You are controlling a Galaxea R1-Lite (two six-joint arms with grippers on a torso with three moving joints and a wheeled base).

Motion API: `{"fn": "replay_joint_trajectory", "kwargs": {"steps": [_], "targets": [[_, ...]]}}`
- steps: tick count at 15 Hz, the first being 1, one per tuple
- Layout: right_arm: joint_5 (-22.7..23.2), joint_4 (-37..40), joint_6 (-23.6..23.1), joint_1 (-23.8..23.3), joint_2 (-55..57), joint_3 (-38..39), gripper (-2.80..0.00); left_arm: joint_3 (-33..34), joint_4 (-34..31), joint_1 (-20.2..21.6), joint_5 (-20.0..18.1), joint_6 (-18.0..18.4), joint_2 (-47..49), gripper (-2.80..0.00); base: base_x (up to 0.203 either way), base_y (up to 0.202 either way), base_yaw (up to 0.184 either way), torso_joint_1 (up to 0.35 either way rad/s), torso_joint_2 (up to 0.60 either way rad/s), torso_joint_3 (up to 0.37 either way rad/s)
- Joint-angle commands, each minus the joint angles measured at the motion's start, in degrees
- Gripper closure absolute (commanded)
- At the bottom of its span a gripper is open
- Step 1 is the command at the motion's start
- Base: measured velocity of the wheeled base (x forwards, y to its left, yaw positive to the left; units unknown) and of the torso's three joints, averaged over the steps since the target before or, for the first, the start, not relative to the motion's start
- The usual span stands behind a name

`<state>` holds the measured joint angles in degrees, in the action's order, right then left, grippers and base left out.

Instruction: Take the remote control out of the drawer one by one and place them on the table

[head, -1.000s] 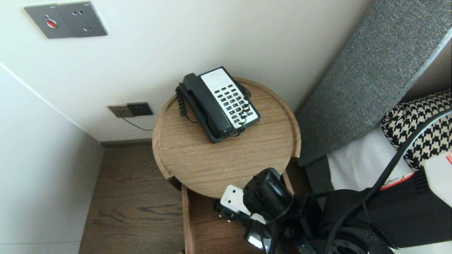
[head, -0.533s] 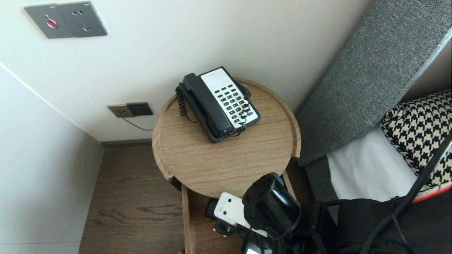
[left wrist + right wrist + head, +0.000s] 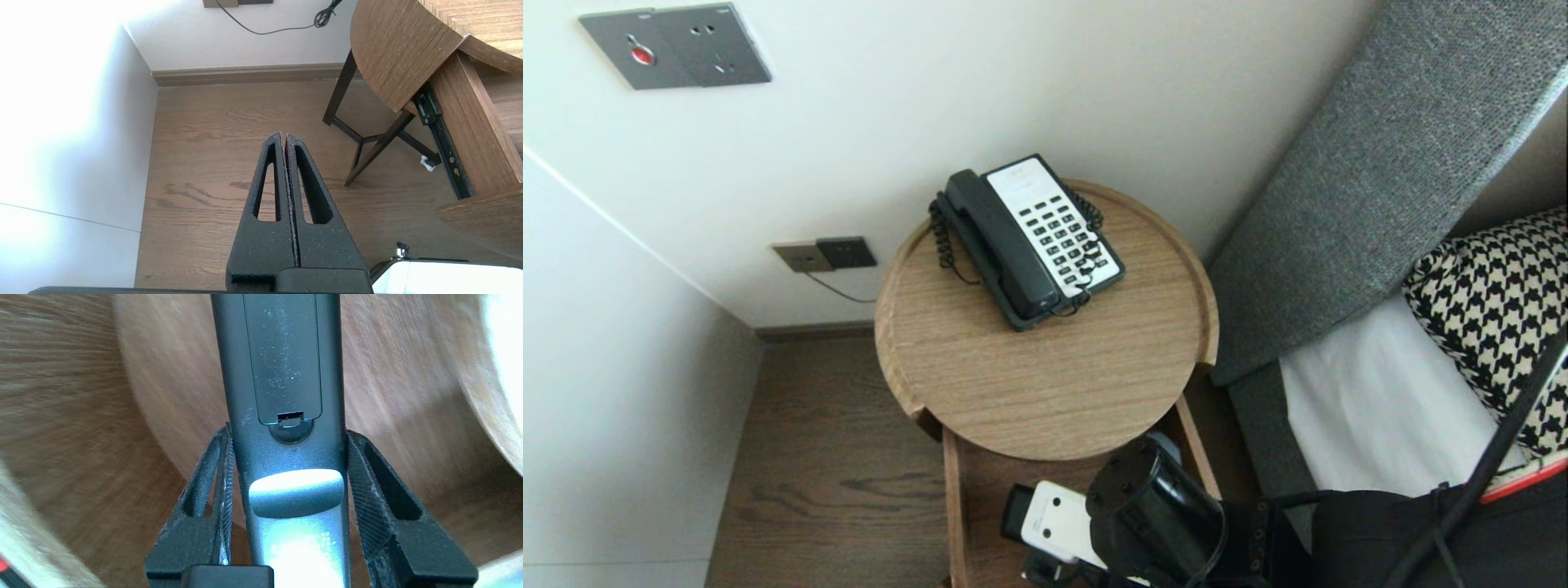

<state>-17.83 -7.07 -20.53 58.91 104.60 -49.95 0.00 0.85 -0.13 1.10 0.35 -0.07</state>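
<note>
Remote control (image 3: pixel 286 375), dark grey and turned so its battery cover shows, is clamped between the two fingers of the right gripper (image 3: pixel 288 432), which press on its long sides. It hangs over the open drawer (image 3: pixel 952 506) pulled out from under the table's top; whether it touches the drawer's wood cannot be told. Largest nearby is the grey upholstered headboard (image 3: pixel 1380 163) on the robot's right, with a houndstooth pillow (image 3: pixel 1494 310) on white bedding below it. Next comes the round wooden bedside table (image 3: pixel 1045 384), rimmed and set against the wall. A black-and-white corded telephone (image 3: pixel 1029 241) stands on the far part of its top, handset in the cradle. The left gripper (image 3: pixel 284 134) hangs over the wooden floor (image 3: pixel 204 163) near the table's dark legs, its fingers pressed together on nothing.
</note>
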Motion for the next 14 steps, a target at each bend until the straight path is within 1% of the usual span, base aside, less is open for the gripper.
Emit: {"fn": "replay_joint_trajectory", "kwargs": {"steps": [1,7,11,14], "targets": [[-0.1,0.0,-0.1,0.9,0.7,-0.7,0.00,0.0,0.0,0.0,0.0,0.0,0.1,0.00,0.000,0.000,0.000,0.000,0.00,0.000],[-0.1,1.2,-1.4,2.0,-0.5,-2.7,0.00,0.0,0.0,0.0,0.0,0.0,0.1,0.00,0.000,0.000,0.000,0.000,0.00,0.000],[-0.1,4.5,-1.5,2.7,-2.1,-5.3,0.00,0.0,0.0,0.0,0.0,0.0,0.1,0.00,0.000,0.000,0.000,0.000,0.00,0.000],[-0.1,6.6,-1.5,2.9,-4.3,-5.7,0.00,0.0,0.0,0.0,0.0,0.0,0.1,0.00,0.000,0.000,0.000,0.000,0.00,0.000]]}}
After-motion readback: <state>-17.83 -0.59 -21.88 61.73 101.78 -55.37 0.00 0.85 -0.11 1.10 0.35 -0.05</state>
